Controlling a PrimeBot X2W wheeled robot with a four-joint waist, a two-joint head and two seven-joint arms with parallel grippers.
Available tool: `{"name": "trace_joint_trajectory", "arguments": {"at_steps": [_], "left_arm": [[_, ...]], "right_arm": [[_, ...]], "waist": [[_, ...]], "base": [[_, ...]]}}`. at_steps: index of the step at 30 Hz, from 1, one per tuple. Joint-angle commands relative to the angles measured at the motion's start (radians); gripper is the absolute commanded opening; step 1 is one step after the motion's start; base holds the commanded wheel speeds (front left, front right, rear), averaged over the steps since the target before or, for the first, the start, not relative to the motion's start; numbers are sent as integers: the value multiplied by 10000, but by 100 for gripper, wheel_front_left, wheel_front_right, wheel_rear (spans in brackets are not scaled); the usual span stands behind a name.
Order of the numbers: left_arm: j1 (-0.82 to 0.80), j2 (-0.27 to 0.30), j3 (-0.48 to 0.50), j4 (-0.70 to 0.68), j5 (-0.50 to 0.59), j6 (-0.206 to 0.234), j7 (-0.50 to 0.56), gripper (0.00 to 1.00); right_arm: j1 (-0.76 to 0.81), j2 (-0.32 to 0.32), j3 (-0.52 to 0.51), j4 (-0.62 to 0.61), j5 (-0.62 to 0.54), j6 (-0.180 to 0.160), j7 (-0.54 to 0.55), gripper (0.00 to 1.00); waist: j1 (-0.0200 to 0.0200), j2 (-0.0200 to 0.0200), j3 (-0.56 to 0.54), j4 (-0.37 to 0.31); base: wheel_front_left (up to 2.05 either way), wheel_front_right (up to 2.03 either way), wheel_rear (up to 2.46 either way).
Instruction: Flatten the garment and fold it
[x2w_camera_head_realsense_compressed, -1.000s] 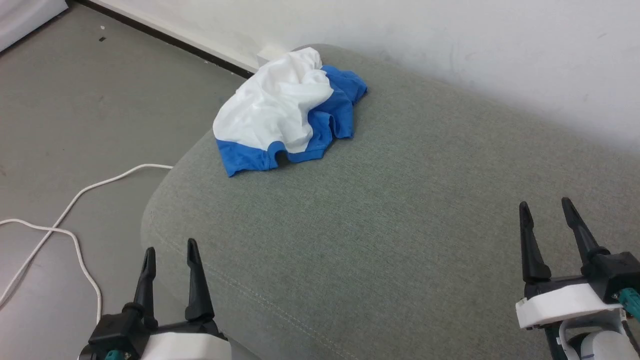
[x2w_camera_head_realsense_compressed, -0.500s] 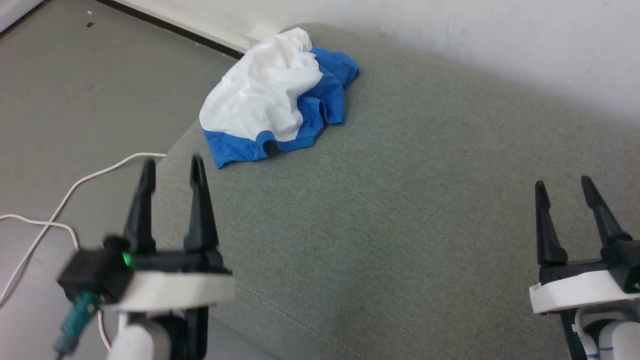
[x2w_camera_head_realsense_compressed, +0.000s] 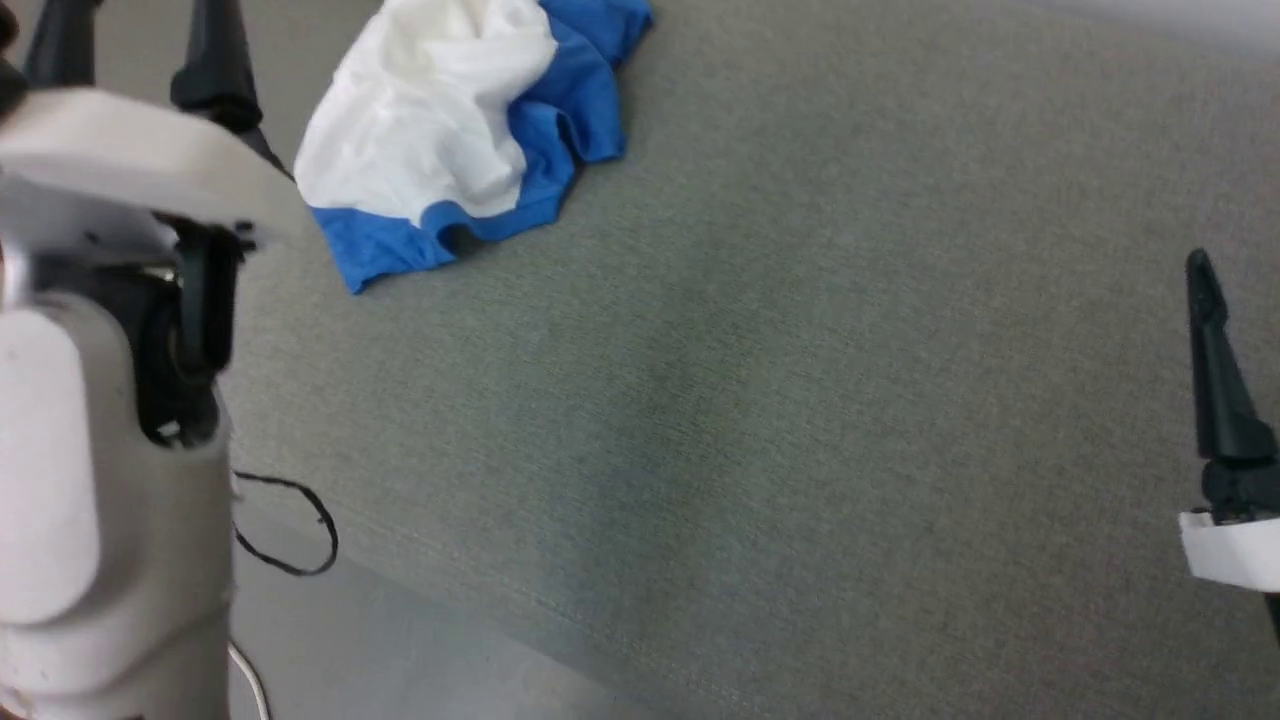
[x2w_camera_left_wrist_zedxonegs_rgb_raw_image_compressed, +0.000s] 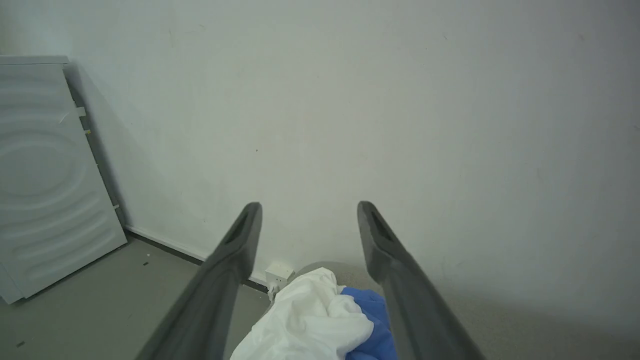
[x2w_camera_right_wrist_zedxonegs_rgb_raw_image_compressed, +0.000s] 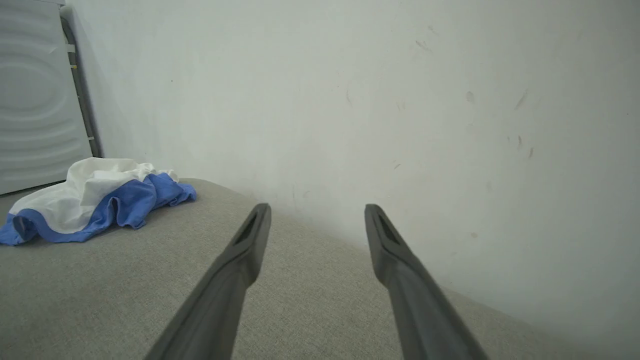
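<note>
Grey, finely woven upholstery covers the broad cushion (x2w_camera_head_realsense_compressed: 800, 400), which rounds off toward a scuffed white wall (x2w_camera_right_wrist_zedxonegs_rgb_raw_image_compressed: 400, 100). At the cushion's far left corner the garment (x2w_camera_head_realsense_compressed: 450, 140) lies crumpled in a soft heap, white jersey bunched on top and royal-blue folds spilling along its near and right sides. From the heap a wide stretch of open upholstery runs to the right edge. The left gripper (x2w_camera_left_wrist_zedxonegs_rgb_raw_image_compressed: 307, 210) hovers by the left edge, near the heap, its tapered dark fingers spread and holding nothing. The right gripper (x2w_camera_right_wrist_zedxonegs_rgb_raw_image_compressed: 317, 212) hangs over the right side, well apart from the garment, jaws likewise wide and empty. A thin black cable (x2w_camera_head_realsense_compressed: 300, 540) loops out from the left arm above the near left edge.
</note>
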Motion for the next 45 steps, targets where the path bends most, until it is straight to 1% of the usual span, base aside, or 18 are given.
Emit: {"name": "trace_joint_trajectory", "arguments": {"at_steps": [1,3,7,9,11,13,19,22,27,31,33,34,35,36,37,43,45], "left_arm": [[-419,162,23,336,-38,-60,323,100],[-634,190,73,532,-104,-23,512,100],[-1269,420,219,1272,-202,82,1134,100],[-1492,605,214,1606,-168,47,1357,100],[-1643,667,254,1882,-220,90,1581,100],[-1722,829,180,2167,-177,19,1818,100],[-1792,851,183,2914,-416,10,2274,100],[-1692,851,211,3238,-467,103,2424,100],[-1368,1096,375,3596,-351,366,2541,100],[-1142,1131,443,3783,-331,545,2584,100],[-994,1244,461,3924,-259,605,2610,100],[-920,1314,476,3983,-221,624,2602,76],[-844,1366,512,4029,-204,653,2571,44],[-768,1404,551,4068,-203,672,2517,26],[-693,1432,589,4104,-208,682,2447,0],[-547,1273,752,4185,-340,714,1626,0],[-626,1343,796,4161,-266,745,1309,0]], "right_arm": [[-146,-197,-47,-301,185,-21,151,100],[-160,-302,-77,-477,280,-21,258,100],[-226,-718,-253,-1264,589,-21,600,100],[-253,-896,-424,-1647,695,-21,754,100],[-269,-1077,-633,-1990,799,-21,911,100],[-283,-1283,-841,-2234,923,-21,1042,100],[-193,-1589,-1335,-2754,1344,-21,1365,100],[-158,-1700,-1484,-2943,1511,-21,1441,100],[-188,-1799,-1729,-2919,1684,-21,1457,100],[-9,-1854,-2005,-2897,1794,-21,1457,100],[65,-1908,-2017,-2902,1865,-21,1435,100],[78,-1934,-2011,-2901,1893,-21,1421,100],[71,-1948,-2012,-2897,1912,-21,1404,100],[60,-1962,-2013,-2890,1920,-21,1388,100],[48,-1975,-2005,-2879,1932,-21,1376,100],[72,-1987,-2080,-2820,1966,-21,1368,100],[43,-1972,-2058,-2805,1975,-21,1354,100]], "waist": [[-3,-1,1161,-649],[-3,-1,1353,-712],[-3,-1,2029,-1019],[-3,-1,2305,-1151],[-3,-1,2579,-1274],[-3,-1,2814,-1394],[-3,-1,3404,-1677],[-3,-1,3590,-1865],[-3,-1,3724,-2313],[-3,-1,3837,-2490],[-3,-1,3843,-2589],[-3,-1,3834,-2641],[-3,-1,3821,-2698],[-3,-1,3808,-2751],[-3,-1,3793,-2800],[-3,-1,3791,-2869],[-3,-1,3757,-2860]], "base": [[0,0,0],[0,0,0],[0,0,0],[0,0,0],[0,0,0],[0,0,0],[0,0,0],[0,0,0],[0,0,0],[0,0,0],[0,0,0],[0,0,0],[0,0,0],[0,0,0],[0,0,0],[0,0,0],[0,0,0]]}}
